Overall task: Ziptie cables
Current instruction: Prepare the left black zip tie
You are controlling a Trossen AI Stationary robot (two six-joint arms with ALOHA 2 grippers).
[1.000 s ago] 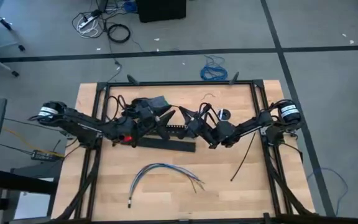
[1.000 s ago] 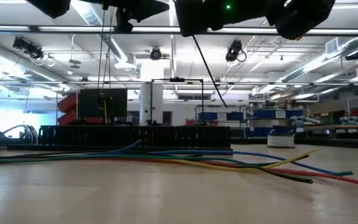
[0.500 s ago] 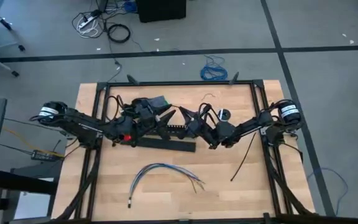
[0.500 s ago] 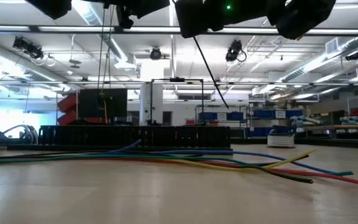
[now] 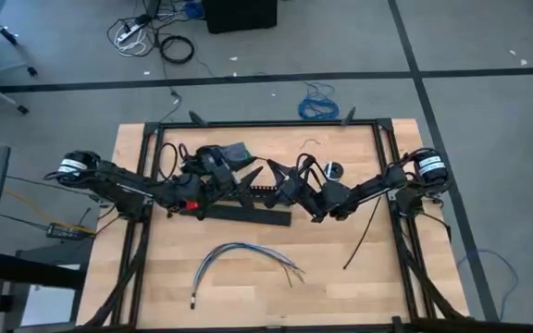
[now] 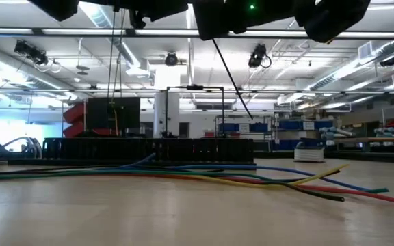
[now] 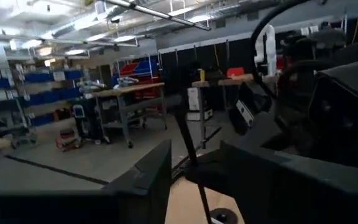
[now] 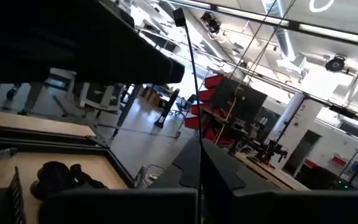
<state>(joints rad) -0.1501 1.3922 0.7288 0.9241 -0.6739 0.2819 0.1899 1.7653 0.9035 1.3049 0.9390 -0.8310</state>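
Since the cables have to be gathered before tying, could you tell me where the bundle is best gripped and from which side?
Probably grip the cables at the middle of their arch, coming straight down from above. There the wires run close together flat on the table, while the ends towards the table's right splay apart and would likely slip out.

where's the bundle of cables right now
In the high view, the cables lie loose on the table's near half, centre-left, in front of the black slotted channel, with both grippers raised above that channel.
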